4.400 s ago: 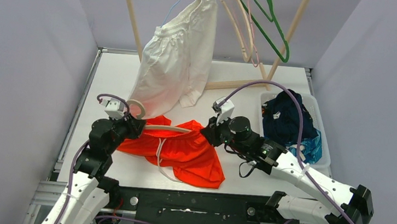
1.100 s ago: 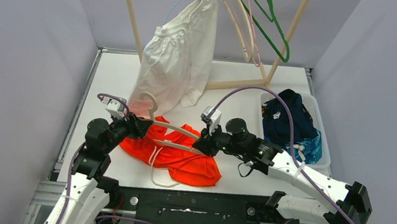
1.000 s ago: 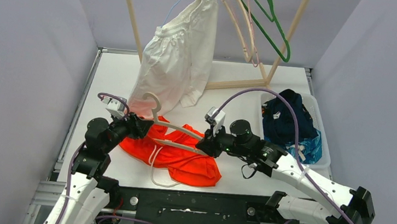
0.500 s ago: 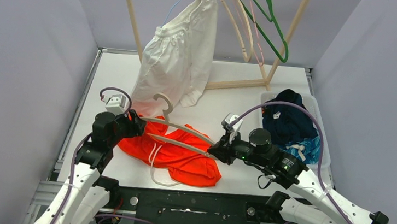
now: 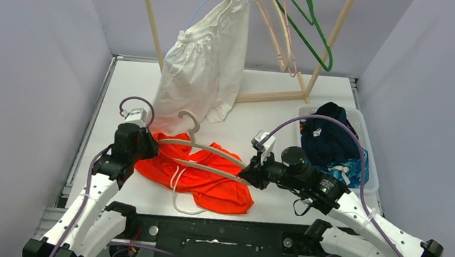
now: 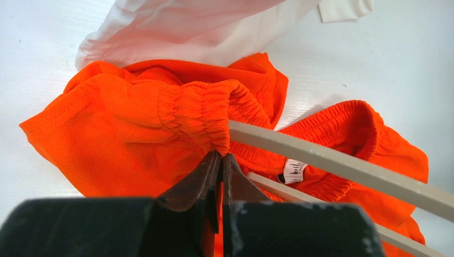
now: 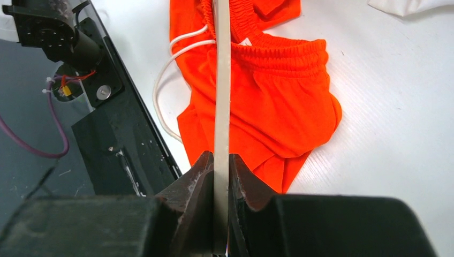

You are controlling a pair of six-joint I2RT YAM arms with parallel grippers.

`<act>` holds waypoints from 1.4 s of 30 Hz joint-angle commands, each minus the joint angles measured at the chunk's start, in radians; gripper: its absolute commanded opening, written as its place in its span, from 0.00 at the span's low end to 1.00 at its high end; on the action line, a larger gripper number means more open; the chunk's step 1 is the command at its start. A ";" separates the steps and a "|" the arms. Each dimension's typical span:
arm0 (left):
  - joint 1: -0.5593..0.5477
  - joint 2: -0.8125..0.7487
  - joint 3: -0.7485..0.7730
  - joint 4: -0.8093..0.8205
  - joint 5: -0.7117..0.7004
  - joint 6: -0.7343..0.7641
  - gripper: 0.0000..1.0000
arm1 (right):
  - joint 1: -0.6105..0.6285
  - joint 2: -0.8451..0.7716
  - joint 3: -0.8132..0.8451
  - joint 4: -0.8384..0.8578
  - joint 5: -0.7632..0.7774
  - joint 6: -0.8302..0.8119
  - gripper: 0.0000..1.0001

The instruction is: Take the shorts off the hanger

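The right gripper (image 7: 220, 160) clamps one arm of the beige hanger (image 7: 221, 80). At the hanger's other end the left gripper (image 6: 219, 158) is pinched shut on the waistband of the orange shorts (image 6: 123, 128) — bunched over that arm. A shallow pinch could slip, or the elastic could snag the hanger's tip.

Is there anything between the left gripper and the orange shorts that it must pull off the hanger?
Nothing visible. The left gripper is shut on the gathered waistband of the orange shorts. Only the beige hanger, clamped by the right gripper, runs through that waistband.
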 commanded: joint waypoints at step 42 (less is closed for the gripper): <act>-0.391 0.019 0.081 0.115 0.533 0.082 0.36 | -0.002 -0.285 0.187 -0.269 0.635 0.203 0.00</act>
